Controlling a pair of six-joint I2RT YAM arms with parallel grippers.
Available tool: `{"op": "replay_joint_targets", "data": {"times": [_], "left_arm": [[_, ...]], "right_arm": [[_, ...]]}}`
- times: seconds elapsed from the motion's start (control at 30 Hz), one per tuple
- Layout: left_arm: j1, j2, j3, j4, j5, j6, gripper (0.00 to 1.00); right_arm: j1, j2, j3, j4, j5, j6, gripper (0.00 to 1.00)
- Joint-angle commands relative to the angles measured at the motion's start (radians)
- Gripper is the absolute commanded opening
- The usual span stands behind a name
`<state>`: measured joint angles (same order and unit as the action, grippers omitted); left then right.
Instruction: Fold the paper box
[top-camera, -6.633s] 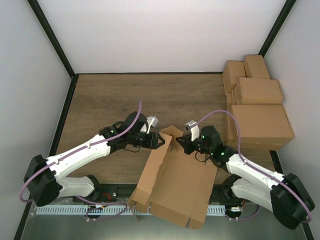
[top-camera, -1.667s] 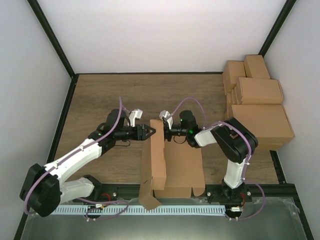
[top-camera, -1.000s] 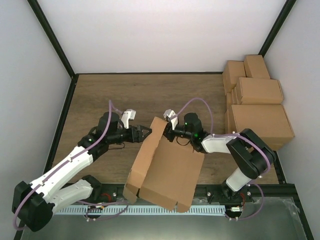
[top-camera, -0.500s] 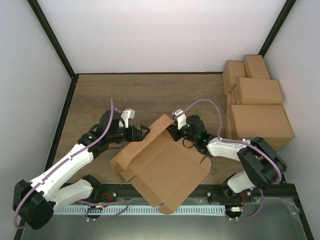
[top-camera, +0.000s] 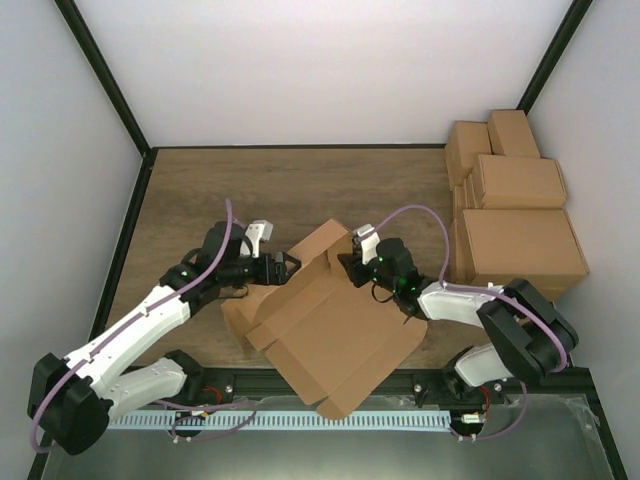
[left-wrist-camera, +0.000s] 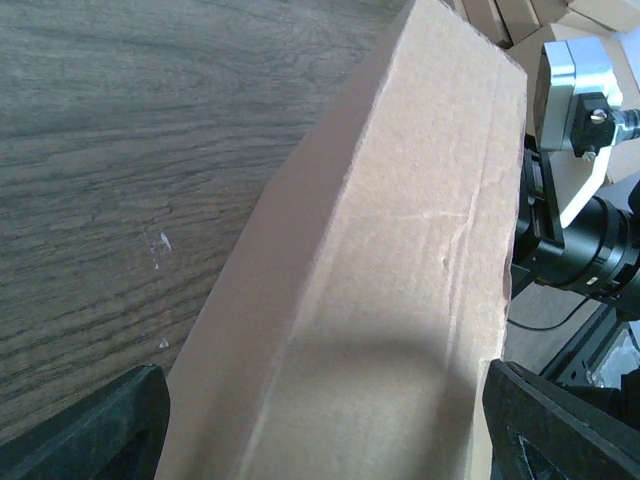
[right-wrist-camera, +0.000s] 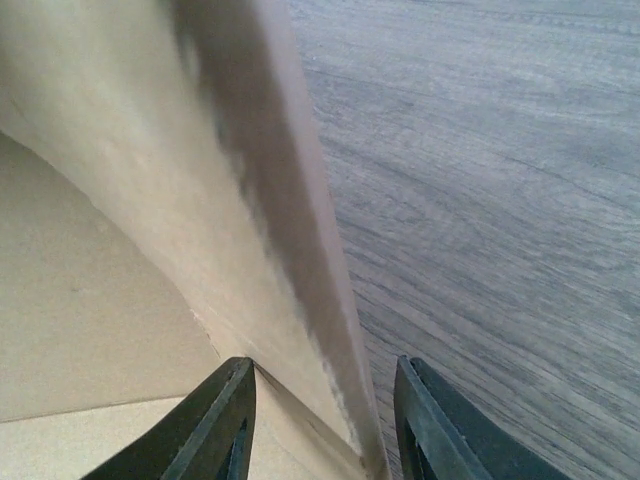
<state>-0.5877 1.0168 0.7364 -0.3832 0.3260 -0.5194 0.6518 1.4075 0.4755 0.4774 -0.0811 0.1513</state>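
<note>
The paper box (top-camera: 330, 325) lies skewed at the middle of the surface's (top-camera: 300, 190) near edge, one corner overhanging it, its walls only half raised. At its far side our right tool (right-wrist-camera: 322, 385) is loosely astride a standing wall. Our left tool (left-wrist-camera: 322, 385) is released, straddling the neighbouring panel. We judge wall-folding is underway; next, the left should grip and turn that panel inward.

Overhead camera looks down; wrist cameras hug paper box (left-wrist-camera: 380, 300).

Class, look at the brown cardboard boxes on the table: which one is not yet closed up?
The paper box at the near middle: an open tray with flaps spread. The stacked cartons at right are shut.
</note>
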Motion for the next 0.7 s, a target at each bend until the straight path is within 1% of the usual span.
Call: {"op": "replay_joint_targets", "data": {"times": [0.0, 0.13, 0.17, 0.2, 0.3, 0.43, 0.53, 0.63, 0.67], "left_arm": [[-0.002, 0.025, -0.009, 0.034, 0.044, 0.015, 0.88], [-0.003, 0.065, -0.011, 0.045, 0.079, 0.022, 0.85], [-0.004, 0.074, -0.010, 0.049, 0.087, 0.025, 0.84], [-0.004, 0.082, -0.009, 0.051, 0.093, 0.026, 0.84], [-0.007, 0.097, -0.004, 0.053, 0.099, 0.030, 0.83], [-0.008, 0.100, -0.001, 0.058, 0.114, 0.029, 0.83], [-0.010, 0.101, -0.007, 0.071, 0.127, 0.021, 0.83], [-0.013, 0.106, -0.013, 0.082, 0.128, 0.011, 0.83], [-0.014, 0.108, -0.011, 0.081, 0.129, 0.011, 0.83]], "right_arm": [[0.006, 0.043, 0.015, 0.063, -0.014, -0.025, 0.40], [0.006, 0.080, 0.037, 0.109, -0.052, -0.048, 0.39], [0.006, 0.092, 0.045, 0.115, -0.060, -0.056, 0.38], [0.008, 0.104, 0.054, 0.115, -0.058, -0.058, 0.34], [0.008, 0.136, 0.083, 0.100, 0.001, -0.051, 0.17], [0.022, 0.148, 0.081, 0.089, 0.120, -0.029, 0.02], [0.039, 0.149, 0.071, 0.093, 0.192, -0.022, 0.01], [0.043, 0.150, 0.063, 0.106, 0.183, -0.021, 0.01], [0.043, 0.148, 0.057, 0.113, 0.170, -0.023, 0.04]]}}
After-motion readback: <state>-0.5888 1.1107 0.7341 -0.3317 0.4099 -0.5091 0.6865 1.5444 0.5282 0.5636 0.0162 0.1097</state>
